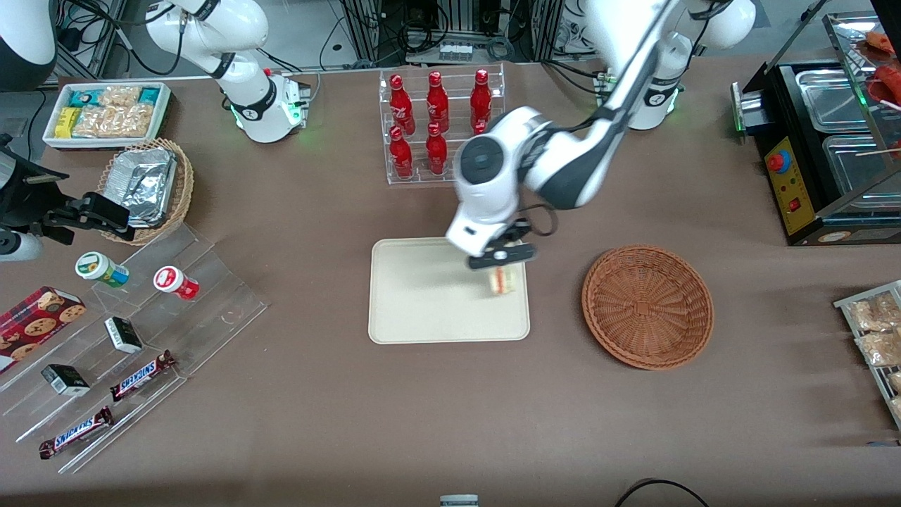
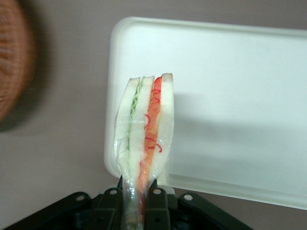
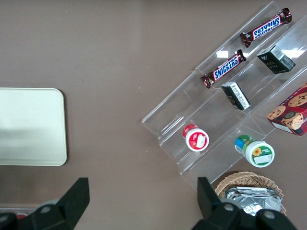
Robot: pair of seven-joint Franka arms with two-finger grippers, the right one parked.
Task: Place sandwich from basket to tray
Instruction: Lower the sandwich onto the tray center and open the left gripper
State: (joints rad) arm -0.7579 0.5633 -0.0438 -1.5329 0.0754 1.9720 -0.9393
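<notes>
One sandwich (image 1: 506, 280) is clamped between the closed fingers of the gripper (image 1: 501, 262), held in the air over the tray (image 1: 422, 296) near the tray edge closest to the basket (image 1: 647, 305); in the front view the sandwich is blurred and partly covered by the gripper, so its layers are hard to make out there; whether it touches the tray cannot be told. In the left wrist view the sandwich (image 2: 145, 139) is seen edge-on, with pale bread, green and red filling and clear wrap, its lower end hidden between the black fingers (image 2: 157, 203); the tray (image 2: 230, 96) is cut off by the frame, and only a blurred sliver of the basket (image 2: 12, 57) is shown. The basket is seen holding nothing, and nothing is lying on the tray surface. A rack of red bottles (image 1: 438, 120) is seen farther from the front camera than the tray.
</notes>
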